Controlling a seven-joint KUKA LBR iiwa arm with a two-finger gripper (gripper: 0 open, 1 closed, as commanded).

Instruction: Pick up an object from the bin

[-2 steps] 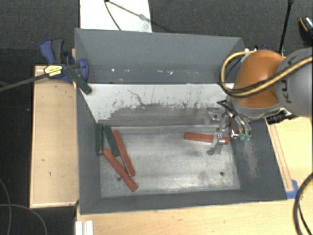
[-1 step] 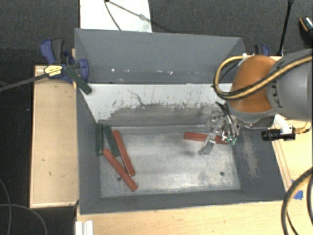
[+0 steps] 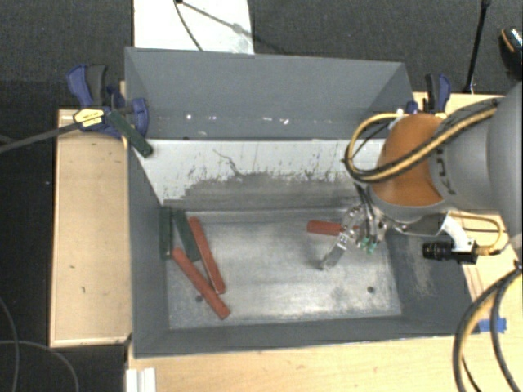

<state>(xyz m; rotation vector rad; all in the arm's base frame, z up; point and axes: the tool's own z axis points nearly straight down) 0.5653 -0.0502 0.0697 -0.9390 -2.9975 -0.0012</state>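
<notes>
Reading from the left, the bin (image 3: 270, 337) holds a dark green bar (image 3: 166, 233) lying along the left wall. Two red-brown bars (image 3: 206, 256) lie just beside it, angled toward the near right, and all three rest flat on the floor. The centre of the floor is bare and gives the widest open room for movement. Right of centre, a small red block (image 3: 324, 229) lies flat on the floor, near the foot of the far wall. The gripper (image 3: 343, 247) sits low in the bin, immediately to the right of this block. Contact with the block cannot be determined, and whether the gripper is open or closed cannot be told. Judged status: the gripper is positioned at the block, the grasp is unconfirmed, and the lift is not yet done, since no object is clear of the floor. Clearance note: the far wall and the right wall are both near the gripper, so lateral room is restricted on those sides. Free travel lies to the left, toward the near side, and straight up.
</notes>
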